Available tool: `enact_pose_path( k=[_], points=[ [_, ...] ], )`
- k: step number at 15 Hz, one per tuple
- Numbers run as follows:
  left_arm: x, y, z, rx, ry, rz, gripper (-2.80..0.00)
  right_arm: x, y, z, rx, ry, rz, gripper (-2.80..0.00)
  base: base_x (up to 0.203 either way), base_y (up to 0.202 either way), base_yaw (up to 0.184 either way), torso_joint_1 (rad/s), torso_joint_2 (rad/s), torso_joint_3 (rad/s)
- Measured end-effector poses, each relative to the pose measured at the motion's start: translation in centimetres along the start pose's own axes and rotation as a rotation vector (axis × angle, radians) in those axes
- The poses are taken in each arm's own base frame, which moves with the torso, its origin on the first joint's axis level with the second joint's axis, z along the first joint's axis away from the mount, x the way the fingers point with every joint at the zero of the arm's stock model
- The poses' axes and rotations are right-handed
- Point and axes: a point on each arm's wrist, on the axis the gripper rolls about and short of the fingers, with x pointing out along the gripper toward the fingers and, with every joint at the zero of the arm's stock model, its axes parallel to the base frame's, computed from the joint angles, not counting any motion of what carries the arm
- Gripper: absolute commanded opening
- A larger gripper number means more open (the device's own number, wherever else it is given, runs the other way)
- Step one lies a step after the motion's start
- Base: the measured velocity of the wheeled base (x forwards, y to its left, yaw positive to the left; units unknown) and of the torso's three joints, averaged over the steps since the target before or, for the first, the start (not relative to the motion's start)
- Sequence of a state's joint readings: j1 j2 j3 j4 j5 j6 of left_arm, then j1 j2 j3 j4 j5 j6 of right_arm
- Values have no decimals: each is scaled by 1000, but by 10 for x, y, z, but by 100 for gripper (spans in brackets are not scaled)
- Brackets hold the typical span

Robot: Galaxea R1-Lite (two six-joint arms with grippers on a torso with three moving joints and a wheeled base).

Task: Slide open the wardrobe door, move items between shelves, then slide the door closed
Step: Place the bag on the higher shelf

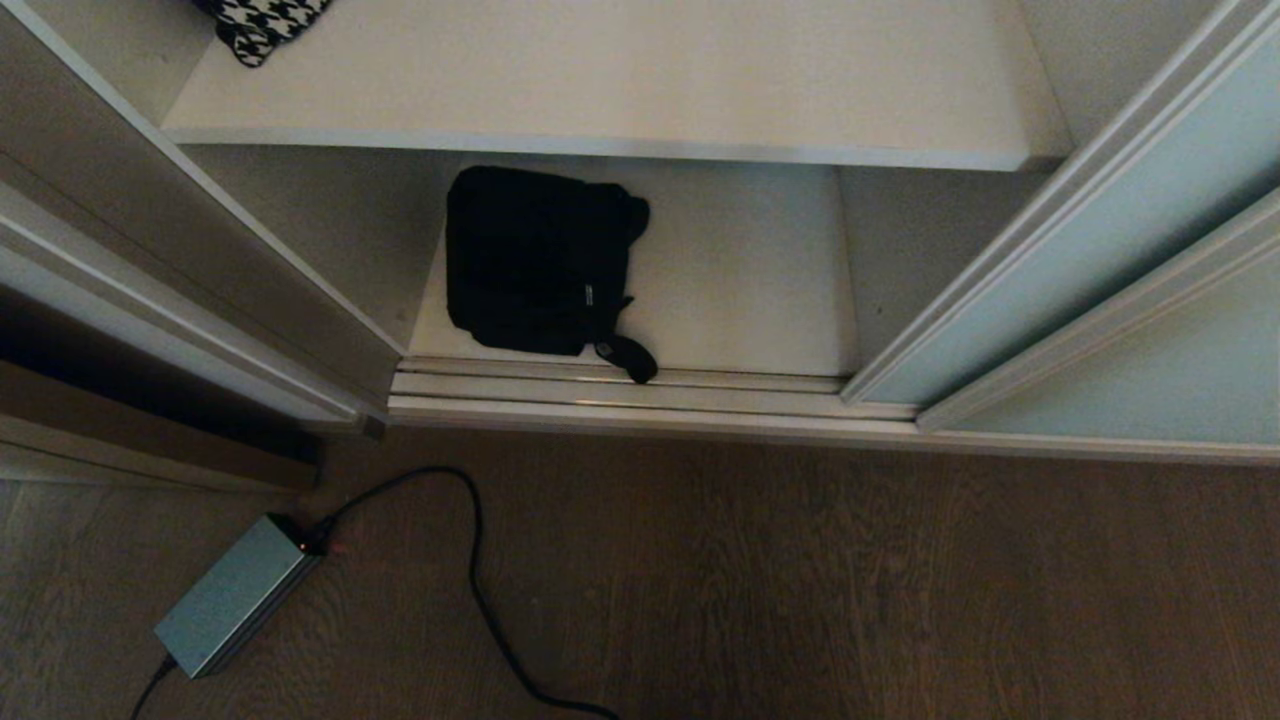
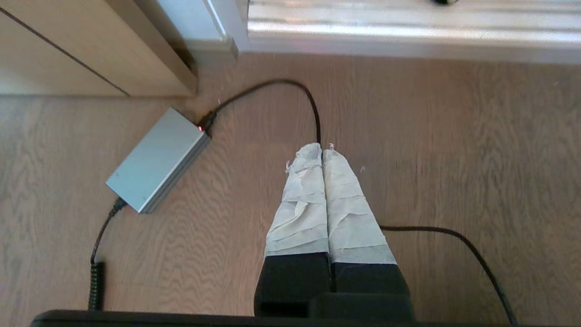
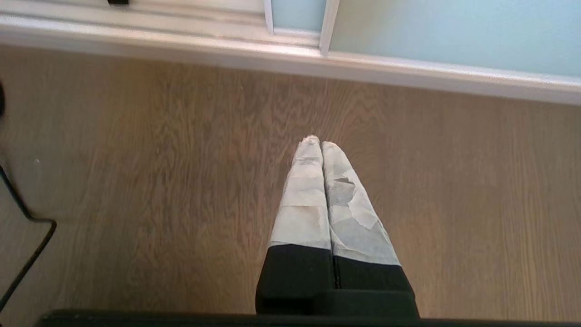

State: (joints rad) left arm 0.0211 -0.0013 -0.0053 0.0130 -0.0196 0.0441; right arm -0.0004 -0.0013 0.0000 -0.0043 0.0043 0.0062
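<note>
The wardrobe stands open in the head view, its frosted pale blue-green sliding door (image 1: 1100,250) pushed to the right. A floppy black bag (image 1: 540,265) lies on the bottom white shelf (image 1: 750,290), one strap end hanging onto the floor track (image 1: 620,390). Above it is another white shelf (image 1: 640,80) with a black-and-white houndstooth item (image 1: 262,22) at its back left. Neither arm shows in the head view. My left gripper (image 2: 322,150) hangs shut and empty over the wooden floor. My right gripper (image 3: 320,141) is likewise shut and empty, near the door's bottom rail (image 3: 408,75).
A grey power brick (image 1: 235,595) with a black cable (image 1: 480,590) lies on the wood floor, left of centre, in front of the wardrobe. The beige side frame (image 1: 150,250) stands at the left. The cable (image 2: 313,113) runs under my left gripper.
</note>
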Motion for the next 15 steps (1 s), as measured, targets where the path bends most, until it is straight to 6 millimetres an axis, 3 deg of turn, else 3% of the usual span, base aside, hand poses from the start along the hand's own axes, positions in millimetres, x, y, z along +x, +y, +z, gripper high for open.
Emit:
enact_pose_path(
  k=[9, 15],
  points=[
    [0, 0, 0, -1, -2, -1, -280, 0, 0, 0, 0, 1, 0, -280, 0, 0, 0, 3, 4, -190],
    [0, 0, 0, 43, -2, -5, -280, 0, 0, 0, 0, 2, 0, -280, 0, 0, 0, 1, 1, -18]
  ],
)
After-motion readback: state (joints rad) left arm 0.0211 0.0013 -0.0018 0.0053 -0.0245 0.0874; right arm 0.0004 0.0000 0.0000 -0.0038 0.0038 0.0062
